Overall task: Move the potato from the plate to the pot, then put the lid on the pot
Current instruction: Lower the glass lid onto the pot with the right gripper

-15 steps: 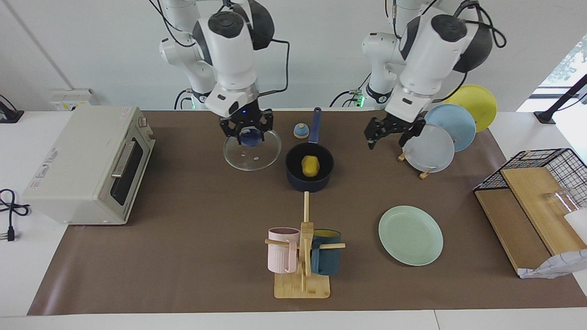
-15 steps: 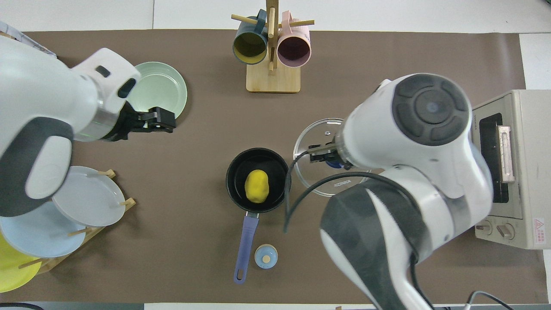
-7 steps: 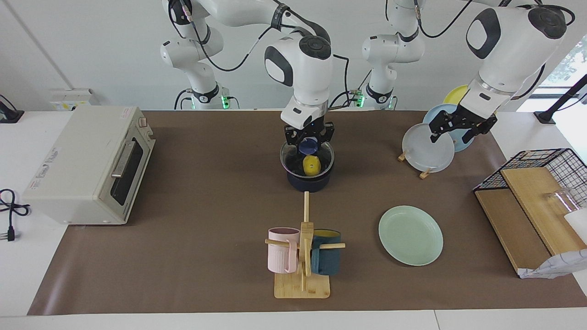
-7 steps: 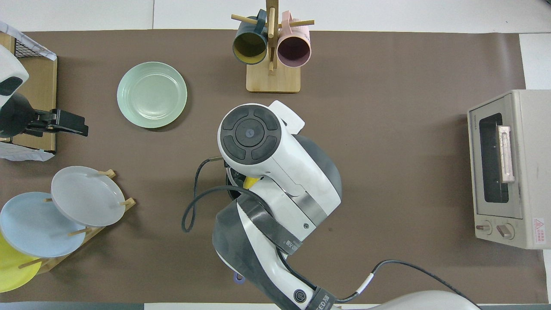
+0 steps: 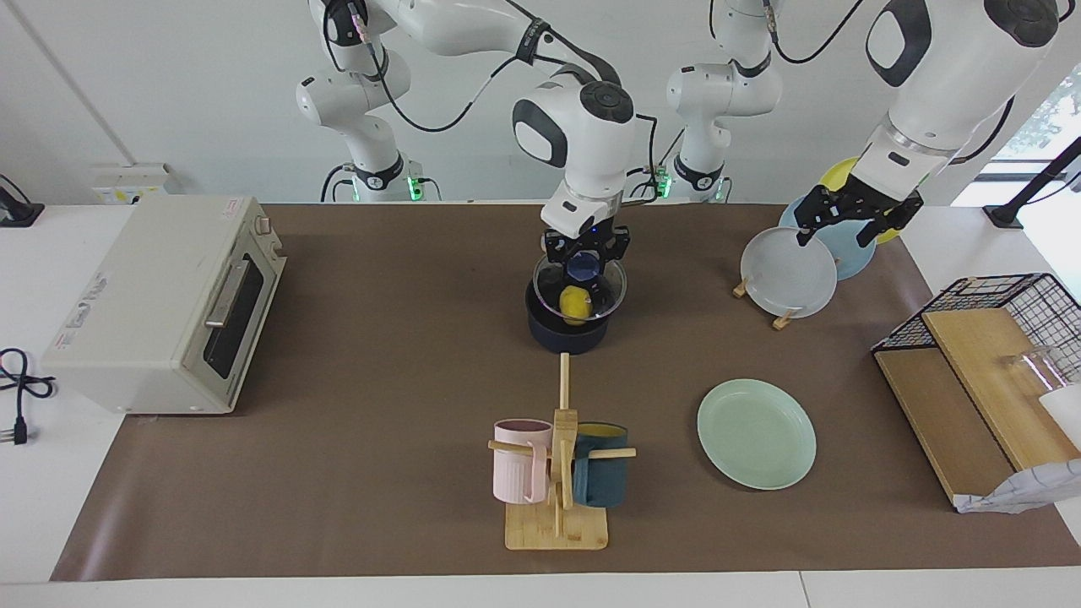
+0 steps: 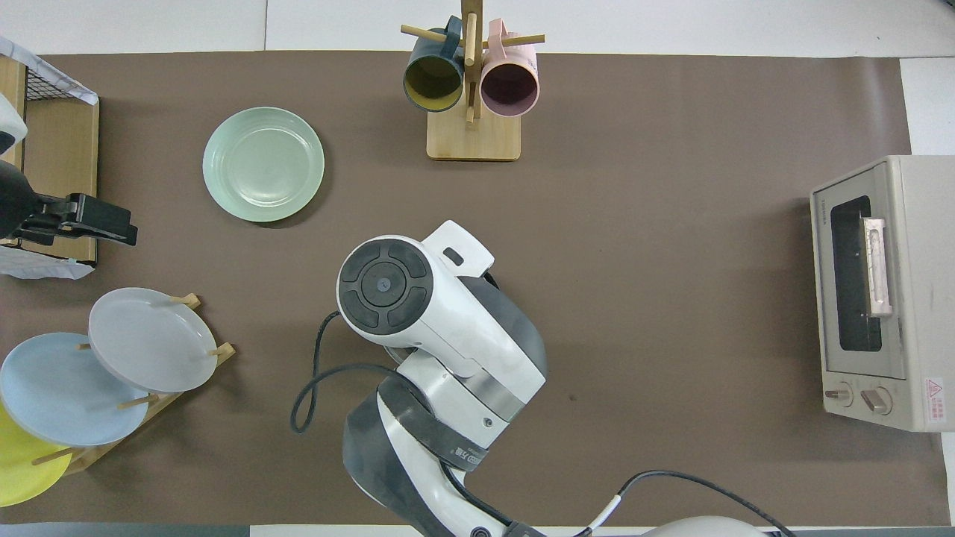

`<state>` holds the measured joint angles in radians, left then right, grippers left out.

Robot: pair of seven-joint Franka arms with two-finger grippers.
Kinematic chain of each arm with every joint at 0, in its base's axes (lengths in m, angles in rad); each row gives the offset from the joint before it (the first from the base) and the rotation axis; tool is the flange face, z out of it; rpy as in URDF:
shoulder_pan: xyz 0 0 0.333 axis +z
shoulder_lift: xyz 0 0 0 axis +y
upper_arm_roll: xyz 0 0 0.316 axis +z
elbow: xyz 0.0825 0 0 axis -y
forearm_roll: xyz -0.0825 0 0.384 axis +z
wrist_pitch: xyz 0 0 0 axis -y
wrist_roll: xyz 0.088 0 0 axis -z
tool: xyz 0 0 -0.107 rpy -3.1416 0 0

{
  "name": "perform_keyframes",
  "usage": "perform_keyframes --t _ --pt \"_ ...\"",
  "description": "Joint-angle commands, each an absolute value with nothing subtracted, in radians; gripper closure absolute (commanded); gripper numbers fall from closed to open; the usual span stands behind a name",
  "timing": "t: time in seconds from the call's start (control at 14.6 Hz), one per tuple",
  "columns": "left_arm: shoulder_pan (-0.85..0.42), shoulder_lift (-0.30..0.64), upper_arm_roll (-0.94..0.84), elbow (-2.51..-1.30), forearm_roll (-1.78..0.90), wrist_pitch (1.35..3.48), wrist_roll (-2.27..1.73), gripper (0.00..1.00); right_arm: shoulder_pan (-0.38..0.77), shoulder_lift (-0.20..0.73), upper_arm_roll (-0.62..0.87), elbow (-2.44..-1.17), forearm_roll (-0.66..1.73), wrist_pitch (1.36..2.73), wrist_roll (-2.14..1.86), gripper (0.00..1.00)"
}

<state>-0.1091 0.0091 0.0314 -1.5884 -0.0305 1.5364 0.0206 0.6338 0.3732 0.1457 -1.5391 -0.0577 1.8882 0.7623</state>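
I see yellow potato [image 5: 574,304] in navy pot [image 5: 567,336], clear lid [image 5: 581,291] with blue knob. Mint-green plate [image 5: 757,433]. Brown table [image 5: 380,355] mat. Mugs: pink [image 5: 520,460], dark teal [image 5: 601,475]. Toaster oven [image 5: 160,300] is off-white.

White tabletop [image 5: 34,523] under a brown mat [image 5: 380,422], with kitchenware set out on it.
On the mat stand the toaster oven [image 5: 160,304] at the right arm's end, the dark blue pot [image 5: 567,336] midway, a wooden mug stand [image 5: 557,528] and the green plate [image 5: 756,433] farther from the robots, a plate rack [image 5: 781,319] and a wooden board [image 5: 937,422] toward the left arm's end.
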Motion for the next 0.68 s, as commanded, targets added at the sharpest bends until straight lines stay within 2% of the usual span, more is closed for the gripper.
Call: perform_keyframes --t 0.0,0.27,0.61 --pt "-0.089 0.012 0.015 -1.536 -0.008 1.45 0.028 0.0 0.618 0.348 0.149 -1.577 -0.063 1.911 0.772 1.0" --pt "-0.078 -0.015 0.002 -1.583 -0.011 1.454 0.026 0.0 0.609 0.334 0.149 -1.631 -0.057 1.977 0.772 1.0" --pt "-0.077 -0.038 -0.002 -1.577 -0.011 1.463 0.029 0.0 0.607 0.318 0.149 -1.683 -0.057 2.032 0.769 1.0"
